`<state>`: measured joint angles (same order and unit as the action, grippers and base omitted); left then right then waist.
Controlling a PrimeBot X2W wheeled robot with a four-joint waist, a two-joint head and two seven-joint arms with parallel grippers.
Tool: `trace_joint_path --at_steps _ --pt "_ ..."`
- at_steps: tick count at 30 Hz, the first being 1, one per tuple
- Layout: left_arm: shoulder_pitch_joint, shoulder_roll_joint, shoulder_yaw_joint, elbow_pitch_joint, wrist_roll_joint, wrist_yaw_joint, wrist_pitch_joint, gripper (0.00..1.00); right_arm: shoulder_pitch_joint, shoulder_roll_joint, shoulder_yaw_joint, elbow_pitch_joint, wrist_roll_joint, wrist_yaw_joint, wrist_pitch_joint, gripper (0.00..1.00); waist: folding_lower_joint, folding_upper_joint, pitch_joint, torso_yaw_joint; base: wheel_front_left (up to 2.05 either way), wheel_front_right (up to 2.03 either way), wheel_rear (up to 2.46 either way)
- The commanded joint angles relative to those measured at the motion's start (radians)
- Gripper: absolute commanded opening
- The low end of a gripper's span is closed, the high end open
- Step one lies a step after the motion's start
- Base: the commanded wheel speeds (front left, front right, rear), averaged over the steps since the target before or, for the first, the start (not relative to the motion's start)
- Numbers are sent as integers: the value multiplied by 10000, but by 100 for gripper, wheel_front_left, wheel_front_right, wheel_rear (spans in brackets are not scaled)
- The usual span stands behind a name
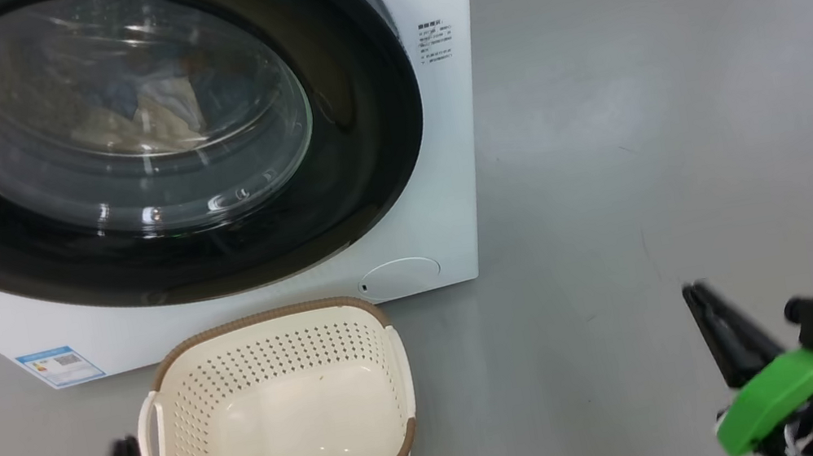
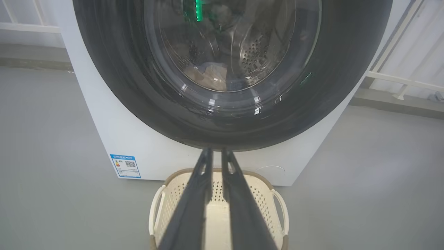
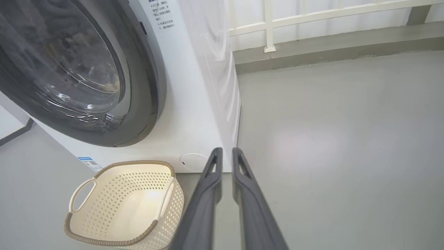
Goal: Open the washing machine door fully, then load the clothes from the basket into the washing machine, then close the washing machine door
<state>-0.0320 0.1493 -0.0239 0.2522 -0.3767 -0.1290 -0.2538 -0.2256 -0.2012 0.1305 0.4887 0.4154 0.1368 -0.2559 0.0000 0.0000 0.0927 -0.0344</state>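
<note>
Glossy black and shut against the washing machine (image 1: 447, 172), the washing machine door (image 1: 124, 118) sits straight ahead of and above the left jaws. From the right jaws it lies well off to their left, so the left arm is the nearer. Behind its glass a pale heap, probably the clothes (image 2: 208, 74), rests in the drum. The basket (image 1: 299, 427), empty, lies just ahead of the left jaws. Both pairs of jaws stand nearly together, pinching nothing. I judge that most is left to do.

laundry area: washing machine (image 1: 440, 131) on grey floor (image 1: 681, 91), white railing (image 3: 312, 15) behind
</note>
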Motion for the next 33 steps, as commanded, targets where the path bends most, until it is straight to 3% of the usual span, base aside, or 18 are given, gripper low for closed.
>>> trace_joint_path --at_steps 1,9,13,33 --pt "33 -63 -20 56 -15 0 4 0 60 44 3 73 14 0 4 0 0 0 0 0 0 0 0" --pt "71 -201 21 113 -715 -1 206 0 239 188 -122 11 690 -4 214 0 23 0 -75 20 0 0 0" --pt "36 -225 63 123 -1111 -1 320 0 267 233 -199 -61 1072 -5 330 0 2 0 -86 31 0 0 0" --pt "-113 -344 274 107 -2986 -4 872 0 406 445 -577 -448 2879 -15 893 0 0 0 -217 83 0 0 0"
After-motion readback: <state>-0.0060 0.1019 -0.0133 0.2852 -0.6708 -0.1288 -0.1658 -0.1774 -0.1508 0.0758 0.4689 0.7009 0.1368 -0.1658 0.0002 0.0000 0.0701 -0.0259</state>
